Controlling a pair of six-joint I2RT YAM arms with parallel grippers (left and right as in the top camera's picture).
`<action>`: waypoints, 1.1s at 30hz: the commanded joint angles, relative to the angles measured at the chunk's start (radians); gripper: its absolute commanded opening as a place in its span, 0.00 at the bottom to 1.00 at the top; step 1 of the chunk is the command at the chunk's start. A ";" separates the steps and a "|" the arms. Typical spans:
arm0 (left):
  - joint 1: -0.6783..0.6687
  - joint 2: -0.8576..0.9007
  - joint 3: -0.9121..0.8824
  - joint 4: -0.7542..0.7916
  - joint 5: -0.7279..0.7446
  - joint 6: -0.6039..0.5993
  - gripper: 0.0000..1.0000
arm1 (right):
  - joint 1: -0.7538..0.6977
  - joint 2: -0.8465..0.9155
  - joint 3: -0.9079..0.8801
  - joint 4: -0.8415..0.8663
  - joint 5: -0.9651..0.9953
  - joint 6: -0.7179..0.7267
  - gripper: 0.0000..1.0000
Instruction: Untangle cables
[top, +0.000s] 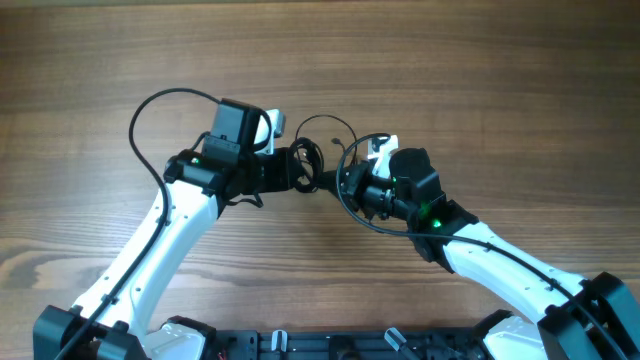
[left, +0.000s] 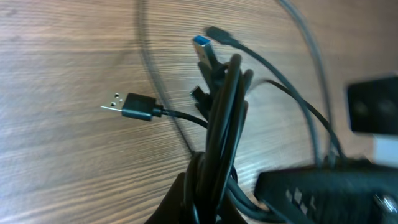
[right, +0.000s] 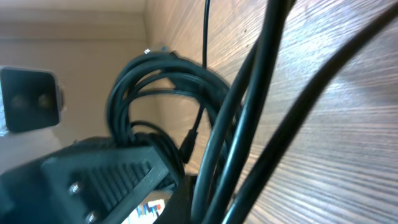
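Observation:
The cables are a knotted black bundle in the middle of the table, held between both grippers, with thin loops arching off behind. My left gripper is shut on the bundle from the left. In the left wrist view the bundle rises from the jaws, and a black USB plug and a blue-tipped plug stick out. My right gripper is shut on strands from the right. Its wrist view shows those strands and a coil running up from the jaws.
A wooden table lies all around. The left arm's thicker cable loops out to the left. Each gripper's body fills part of the other's wrist view. The robot base sits at the front edge.

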 joint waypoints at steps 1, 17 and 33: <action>-0.030 -0.016 0.011 0.010 0.204 0.206 0.04 | 0.011 0.006 -0.008 0.019 0.043 0.025 0.05; -0.167 -0.016 0.011 0.130 0.412 0.235 0.04 | 0.011 0.007 -0.008 0.018 0.085 0.048 0.04; -0.013 -0.016 0.011 0.151 0.307 -0.025 0.04 | -0.034 0.006 -0.008 0.010 0.078 -0.033 0.72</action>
